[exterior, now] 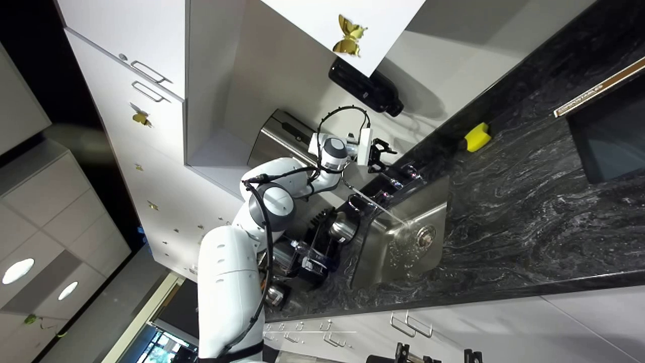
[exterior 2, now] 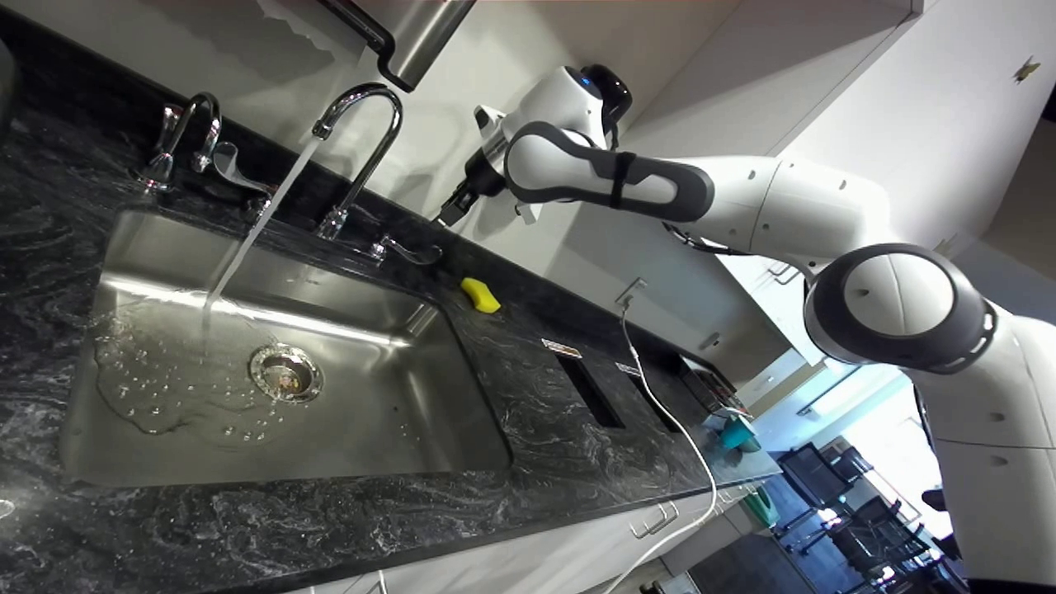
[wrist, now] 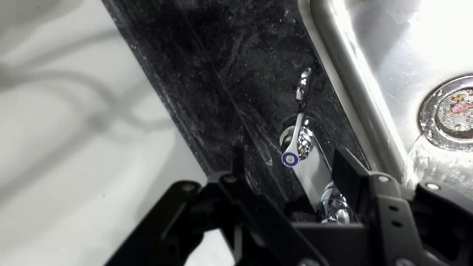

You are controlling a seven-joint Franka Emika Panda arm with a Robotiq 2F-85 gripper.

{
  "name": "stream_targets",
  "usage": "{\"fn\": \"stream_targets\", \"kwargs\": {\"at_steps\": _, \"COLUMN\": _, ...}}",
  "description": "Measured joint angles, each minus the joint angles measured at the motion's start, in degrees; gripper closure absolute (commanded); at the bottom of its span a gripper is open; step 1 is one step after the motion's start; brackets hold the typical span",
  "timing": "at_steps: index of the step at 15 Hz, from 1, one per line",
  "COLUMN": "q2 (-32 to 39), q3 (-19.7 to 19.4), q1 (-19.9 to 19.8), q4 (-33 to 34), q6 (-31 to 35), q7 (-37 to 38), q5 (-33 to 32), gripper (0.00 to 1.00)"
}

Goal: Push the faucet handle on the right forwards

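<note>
The right faucet handle point(wrist: 297, 129), a thin, curved chrome lever with a blue-ringed cap point(wrist: 290, 159), stands on the dark table point(exterior 2: 528, 388) between the sink point(exterior 2: 355, 445) and the wall point(wrist: 147, 155). The pincer point(wrist: 292, 164) hangs over it with its fingers point(wrist: 349, 170) spread and nothing gripped; in an exterior view its fingertips point(exterior 2: 456, 206) look clear of the lever. If it came straight down, it would probably straddle the hub rather than meet the lever's free end, and a push so near the pivot would likely lack leverage. One finger might also catch the base of the spout point(exterior 2: 373, 167), the other scrape the backsplash point(wrist: 181, 74). Smooth chrome could let an off-centre push slide off. Too short a stroke, or one the wrong way, might leave the water point(exterior 2: 264, 216) flow unchanged; too hard a one could strain the valve.
</note>
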Motion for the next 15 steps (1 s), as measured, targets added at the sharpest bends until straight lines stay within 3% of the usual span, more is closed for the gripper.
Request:
{"fn": "stream_targets", "kwargs": {"at_steps": 2, "q2": -2.85, "q3": 0.00, "q1": 0.54, "q4": -1.96, "q6": -1.70, "q7": 0.00, "q5": -0.23, "gripper": 0.00}}
{"fn": "stream_targets", "kwargs": {"at_steps": 12, "q2": -13.68, "q3": -0.02, "q1": 0.84, "q4": -13.95, "q6": -5.01, "q7": -0.02, "q5": -1.69, "gripper": 0.00}}
{"fn": "stream_targets", "kwargs": {"at_steps": 15, "q2": -13.69, "q3": 0.03, "q1": 0.84, "q4": -14.18, "q6": -5.01, "q7": -0.02, "q5": -1.71, "gripper": 0.00}}
